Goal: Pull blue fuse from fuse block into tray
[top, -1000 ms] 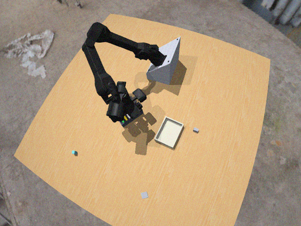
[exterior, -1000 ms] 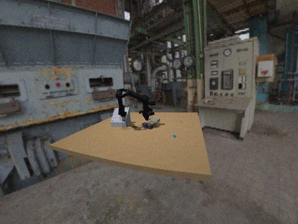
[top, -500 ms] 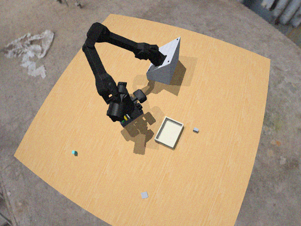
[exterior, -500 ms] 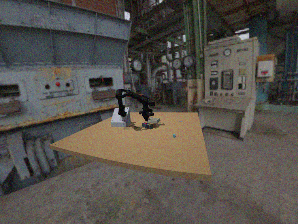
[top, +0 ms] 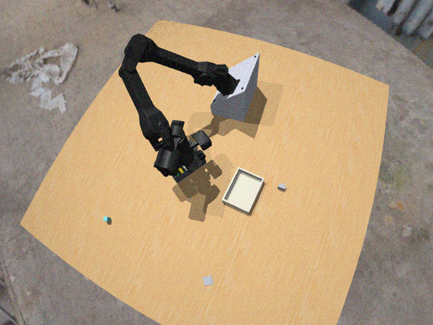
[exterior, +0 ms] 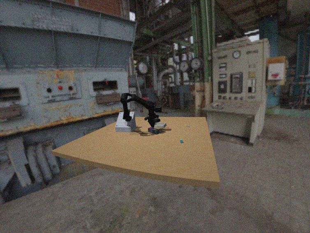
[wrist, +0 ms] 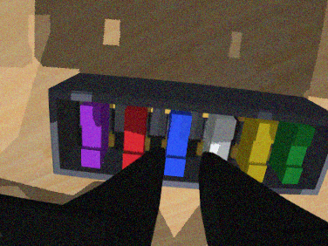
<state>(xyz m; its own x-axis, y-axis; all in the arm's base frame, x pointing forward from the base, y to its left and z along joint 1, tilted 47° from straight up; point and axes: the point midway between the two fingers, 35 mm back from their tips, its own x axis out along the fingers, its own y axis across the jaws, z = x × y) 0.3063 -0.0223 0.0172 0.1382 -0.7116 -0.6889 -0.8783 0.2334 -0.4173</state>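
Note:
The dark fuse block (top: 195,170) (exterior: 155,131) (wrist: 183,89) stands on the table under the arm. In the wrist view the blue fuse (wrist: 178,131) sits in it, between the red fuse (wrist: 134,135) and the white fuse (wrist: 223,126). My gripper (exterior: 152,126) (wrist: 181,160) is open by a narrow gap and holds nothing. Its fingertips appear on either side of the blue fuse's lower part, overlapping the view of the red and white fuses' near ends. Their height above the fuses cannot be told. The cream tray (top: 244,191) (exterior: 160,125) is empty.
Purple (wrist: 92,157), yellow (wrist: 263,135) and green (wrist: 297,153) fuses also sit in the block. A grey sloped box (top: 229,109) (exterior: 124,128) stands near the arm's base. A small grey block (top: 281,187), a flat grey square (top: 207,280) and a cyan piece (top: 106,219) (exterior: 181,141) lie apart.

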